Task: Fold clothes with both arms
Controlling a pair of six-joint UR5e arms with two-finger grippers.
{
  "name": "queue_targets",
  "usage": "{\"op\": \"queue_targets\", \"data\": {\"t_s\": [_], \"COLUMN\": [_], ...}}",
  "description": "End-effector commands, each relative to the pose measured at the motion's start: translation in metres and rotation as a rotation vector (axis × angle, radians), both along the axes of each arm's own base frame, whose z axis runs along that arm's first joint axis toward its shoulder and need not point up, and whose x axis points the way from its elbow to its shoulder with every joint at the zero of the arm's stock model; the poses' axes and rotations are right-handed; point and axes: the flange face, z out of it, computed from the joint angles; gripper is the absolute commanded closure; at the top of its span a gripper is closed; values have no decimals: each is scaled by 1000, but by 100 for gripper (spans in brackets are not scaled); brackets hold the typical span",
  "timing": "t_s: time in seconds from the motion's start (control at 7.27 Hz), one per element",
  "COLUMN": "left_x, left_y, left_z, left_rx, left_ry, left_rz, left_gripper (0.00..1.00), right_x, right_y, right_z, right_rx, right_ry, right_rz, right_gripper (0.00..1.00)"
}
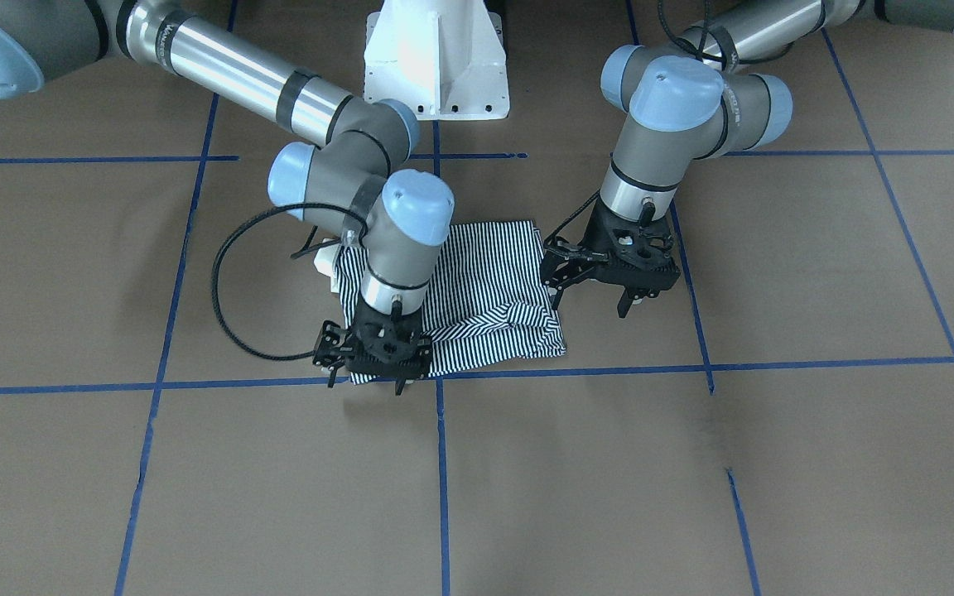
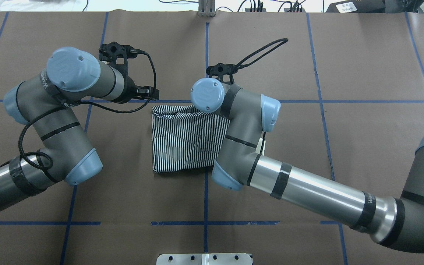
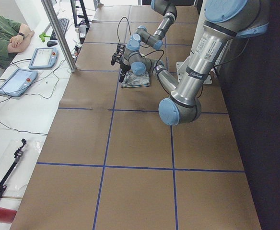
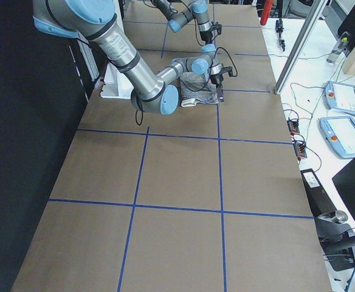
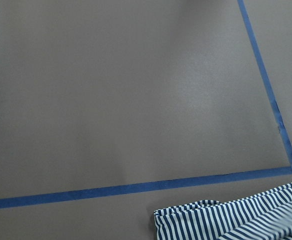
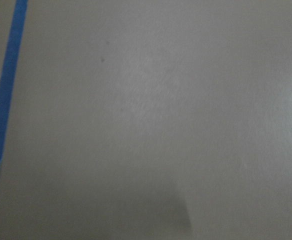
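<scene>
Left gripper (image 1: 590, 302): fingers apart, holding nothing, hanging just beside the shirt (image 2: 186, 140) near its far left corner. Only a striped corner of cloth and a tape crossing in its wrist view.

Shirt mid-worktop (image 2: 307, 55), already folded to a rough square, lying just on the robot's side of a blue tape line (image 2: 344, 101). Far edge rumpled, with a loose pleat bulging along it.

Right gripper (image 1: 366, 383): down at the far right corner, fingers apparently apart as well. Hard to say whether touching cloth. Nothing but bare worktop and tape in its wrist view.

Probably a last fold, or a tidying of that far edge. To do it well:
- Smooth the pleat first, or risk pressing it in.
- Set both grippers level at the two far corners.
- Pinch every layer, not just the top one, and close together.
- Lift only enough to clear the cloth beneath.
- Carry toward the robot in step, keeping the edge taut between the grippers.
- Lay it square on the near edge and let go at once.

Small lettering on the left arm (image 2: 50, 125) and right arm (image 2: 370, 201), too small to read. No chest label or brand showing on the shirt.
</scene>
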Motion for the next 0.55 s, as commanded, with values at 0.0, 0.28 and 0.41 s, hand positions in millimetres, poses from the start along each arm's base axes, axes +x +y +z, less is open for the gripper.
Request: {"op": "queue_targets", "data": {"t_s": [0.0,0.28,0.41], "left_x": [7,45,74], "left_y": [0,22,48], "left_z": [5,16,11], "left_rx": [-15,-82,-90], "left_ry": [-11,-23,-18], "left_rz": [1,11,13], "left_gripper": [0,0,0], "right_x": [82,104,111], "right_y": [-83,-83,-73], "right_z": [-12,-22,-13], "right_rx": [-91,-105,-95], "right_ry": [-101,-169,-178], "right_rz": [-58,-94,-97], "right_gripper": [0,0,0]}}
